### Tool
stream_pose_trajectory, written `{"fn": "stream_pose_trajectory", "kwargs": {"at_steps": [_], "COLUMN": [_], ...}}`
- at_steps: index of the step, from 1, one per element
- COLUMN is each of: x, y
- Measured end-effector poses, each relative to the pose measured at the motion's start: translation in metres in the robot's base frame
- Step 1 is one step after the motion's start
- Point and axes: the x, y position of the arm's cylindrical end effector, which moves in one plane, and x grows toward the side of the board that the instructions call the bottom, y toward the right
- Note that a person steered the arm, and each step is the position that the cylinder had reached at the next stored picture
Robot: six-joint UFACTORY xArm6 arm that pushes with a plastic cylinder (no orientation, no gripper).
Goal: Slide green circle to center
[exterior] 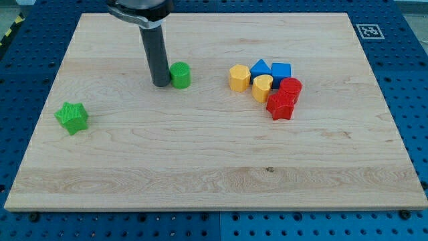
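On the wooden bench (200, 154), my tip (161, 84) stands just to the view's left of the green circle (180, 75), so close that I cannot tell whether the two touch. The rig carries no hand, only the dark rod coming down from the view's top, so nothing here is opened, closed or gripped. The green circle sits in the upper part of the bench, a little to the view's left of the middle. Well apart from it, near the view's left edge, lies a green star (71, 117). To the view's right of the circle, a cluster of six blocks is packed together: a yellow hexagon (239, 77) at its left side, a blue triangle (261, 68) and a blue cube (281, 71) along its top, a yellow heart (262, 88) below the triangle, a red cylinder (290, 88) at the right, and a red star (281, 106) at the bottom. The blocks in the cluster are touching or very nearly so. A blue perforated surface (401, 53) surrounds the bench, and a small black-and-white marker (369, 31) sits past its upper right corner.
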Motion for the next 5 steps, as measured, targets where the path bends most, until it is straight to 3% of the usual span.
{"fn": "stream_pose_trajectory", "kwargs": {"at_steps": [2,5], "x": [-0.027,-0.001], "y": [0.011,0.034]}}
